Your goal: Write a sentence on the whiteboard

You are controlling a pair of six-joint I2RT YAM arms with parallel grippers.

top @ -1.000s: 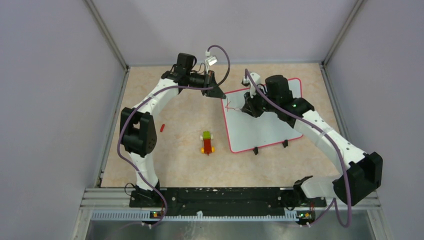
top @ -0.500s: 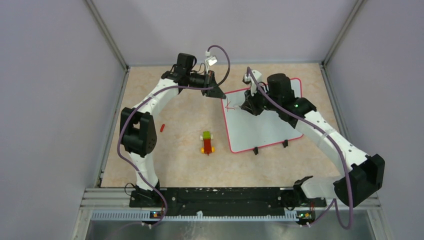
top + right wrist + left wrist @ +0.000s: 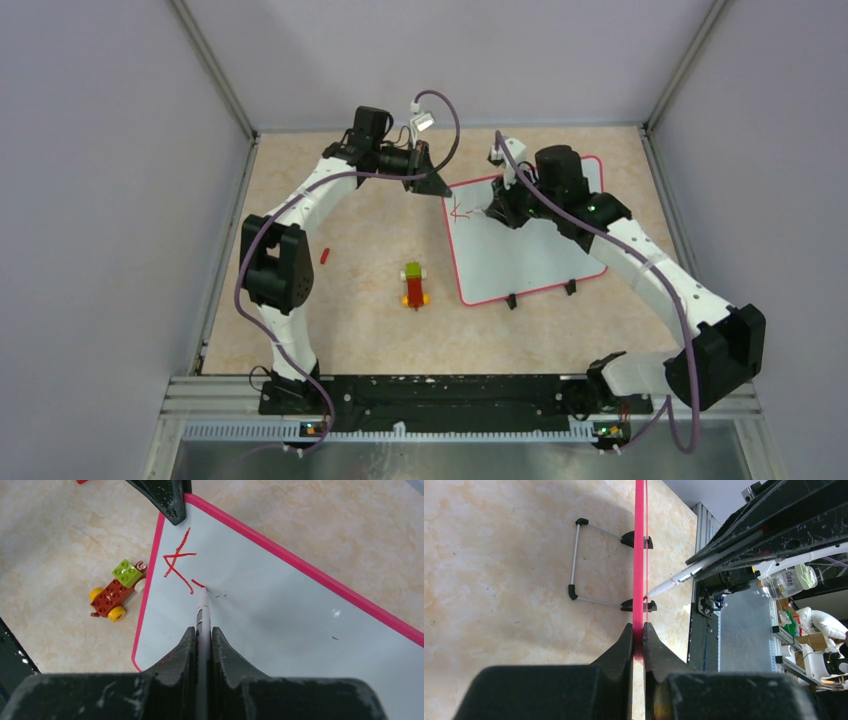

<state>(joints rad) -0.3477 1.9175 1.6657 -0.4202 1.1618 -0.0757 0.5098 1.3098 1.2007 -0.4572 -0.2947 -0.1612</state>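
The whiteboard [image 3: 540,250] stands tilted up on the table at the right, white with a red-pink rim and two black clip feet at its near edge. My left gripper [image 3: 440,188] is shut on its far-left corner; the left wrist view shows the rim [image 3: 639,555] edge-on between the jaws [image 3: 638,632]. My right gripper [image 3: 497,212] is shut on a white marker [image 3: 203,615] whose tip touches the board [image 3: 280,615] just right of a red letter [image 3: 177,565], at the end of a short new red stroke [image 3: 198,583]. The marker also shows in the left wrist view [image 3: 674,582].
A small toy car [image 3: 414,285] of red, green and yellow bricks stands left of the board, also in the right wrist view [image 3: 117,587]. A small red piece [image 3: 325,255] lies near the left arm. Grey walls enclose the table.
My right gripper has shifted slightly to the right with the marker, leaving a short red stroke beside the first letter. The left arm and the board have not moved.
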